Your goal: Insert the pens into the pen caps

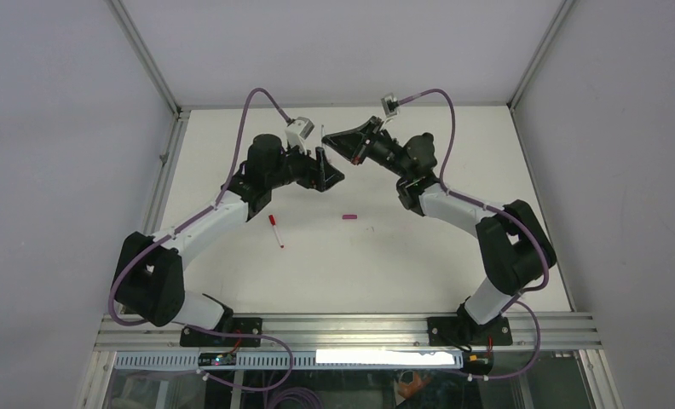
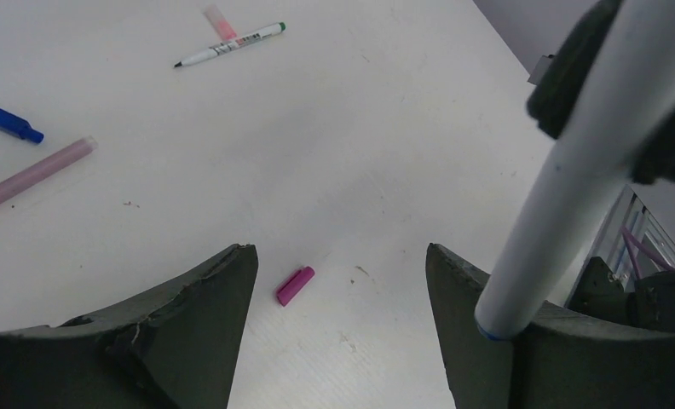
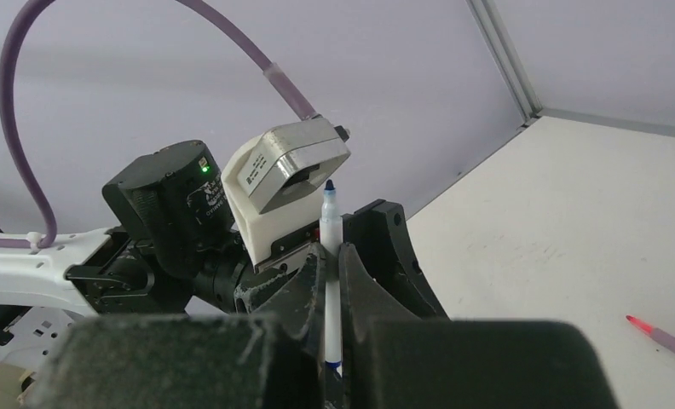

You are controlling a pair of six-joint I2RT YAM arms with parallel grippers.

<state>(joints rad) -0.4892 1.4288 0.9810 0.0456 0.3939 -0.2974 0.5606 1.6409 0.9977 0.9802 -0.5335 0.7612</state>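
Note:
My right gripper [image 3: 332, 252] is shut on a white pen [image 3: 331, 256] with a blue tip, held upright above the table; the pen also shows in the top view [image 1: 323, 137]. My left gripper [image 2: 341, 252] is open and empty, its jaws wide apart, right next to the right gripper [image 1: 332, 136]. The held pen [image 2: 573, 179] crosses in front of my left gripper's right finger [image 2: 470, 341]. A magenta cap [image 2: 295, 285] lies on the table below, between the left jaws, and shows in the top view [image 1: 349, 216]. A red-capped pen [image 1: 276, 230] lies near the middle left.
On the table in the left wrist view lie a blue cap [image 2: 13, 124], a pink pen [image 2: 36, 173], a white pen with a green end [image 2: 229, 44] and a pale pink cap [image 2: 220, 21]. A pink pen with a red tip [image 3: 666, 338] lies at the right wrist view's right edge.

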